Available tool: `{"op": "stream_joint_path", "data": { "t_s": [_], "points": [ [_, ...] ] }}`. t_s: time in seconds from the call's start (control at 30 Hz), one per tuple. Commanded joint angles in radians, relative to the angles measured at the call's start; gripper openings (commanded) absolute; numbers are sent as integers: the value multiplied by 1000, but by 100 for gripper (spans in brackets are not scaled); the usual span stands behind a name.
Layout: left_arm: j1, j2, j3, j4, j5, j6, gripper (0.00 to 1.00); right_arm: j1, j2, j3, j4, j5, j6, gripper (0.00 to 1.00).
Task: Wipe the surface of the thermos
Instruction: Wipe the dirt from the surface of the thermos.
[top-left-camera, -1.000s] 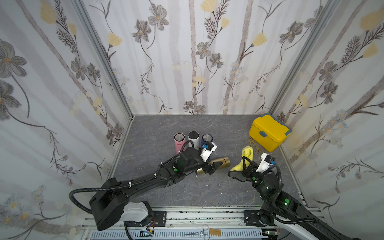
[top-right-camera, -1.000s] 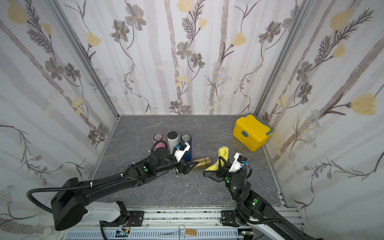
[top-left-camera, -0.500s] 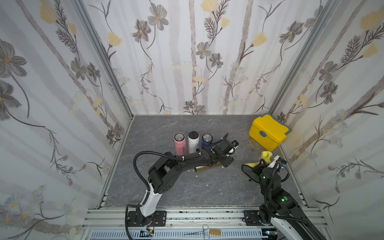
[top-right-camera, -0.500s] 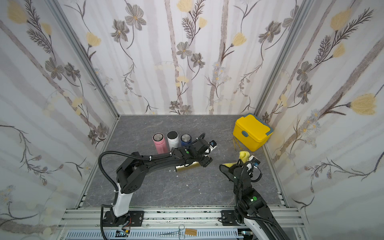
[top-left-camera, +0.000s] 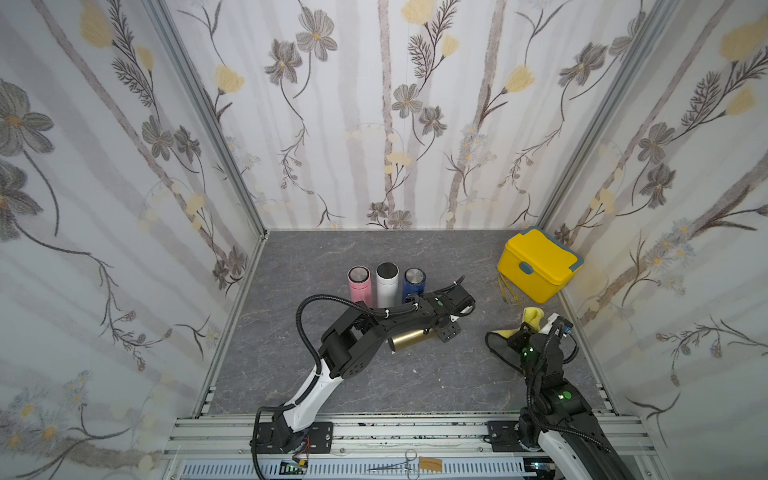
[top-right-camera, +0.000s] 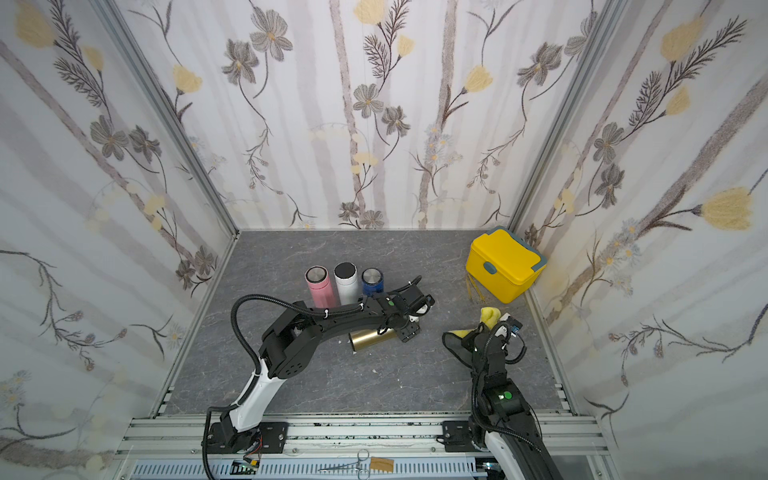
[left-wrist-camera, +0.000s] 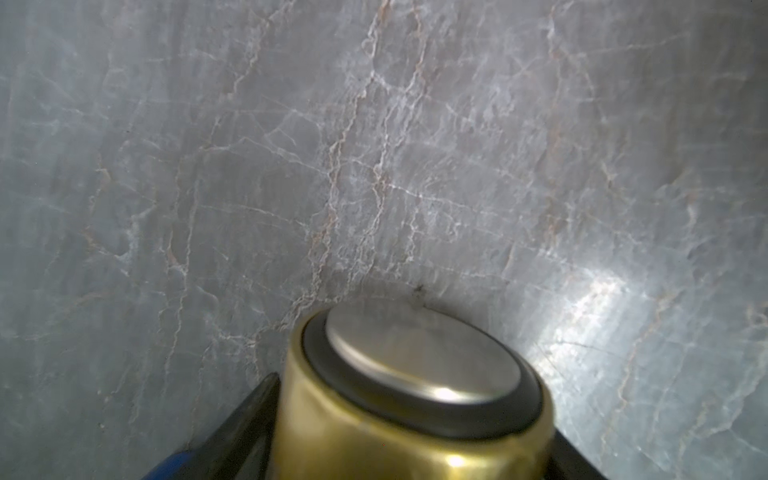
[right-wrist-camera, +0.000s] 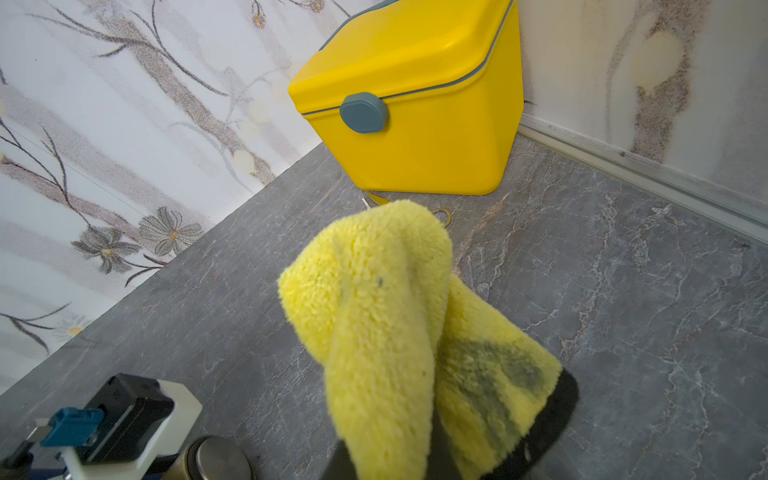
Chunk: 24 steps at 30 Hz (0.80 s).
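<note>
A gold thermos (top-left-camera: 409, 340) (top-right-camera: 370, 338) lies on its side on the grey marble table. My left gripper (top-left-camera: 441, 329) (top-right-camera: 402, 330) reaches over it from behind and is closing on it. In the left wrist view the thermos (left-wrist-camera: 411, 407) fills the space between my black fingers (left-wrist-camera: 249, 415), its steel end facing toward the camera. My right gripper (top-left-camera: 521, 332) (top-right-camera: 478, 332) (right-wrist-camera: 436, 457) is shut on a yellow cloth (top-left-camera: 532, 318) (right-wrist-camera: 382, 324) with a grey stain. It holds the cloth up to the right of the thermos, apart from it.
Pink (top-left-camera: 359, 284), white (top-left-camera: 387, 282) and blue (top-left-camera: 414, 282) thermoses stand upright in a row just behind the left arm. A shut yellow box (top-left-camera: 538, 264) sits in the back right corner, with small gold scissors (top-left-camera: 509, 291) in front of it. Walls enclose three sides.
The right gripper has drawn back to the right with the cloth, away from the thermos. The left arm has raised its elbow and its jaws have narrowed round the thermos, which shifted slightly frontward.
</note>
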Motion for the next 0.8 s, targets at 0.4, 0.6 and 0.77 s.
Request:
{"op": "stream_joint_path", "data": {
  "t_s": [0.4, 0.6, 0.77],
  "points": [
    [-2, 105, 166, -240, 66, 2, 63, -26, -6, -9, 51, -65, -14, 0],
    [-1, 107, 163, -165, 26, -27, 1, -29, -34, 5, 45, -148, -35, 0],
    [-3, -93, 56, 108, 39, -163, 0, -28, -179, 63, 20, -362, -81, 0]
  ]
}}
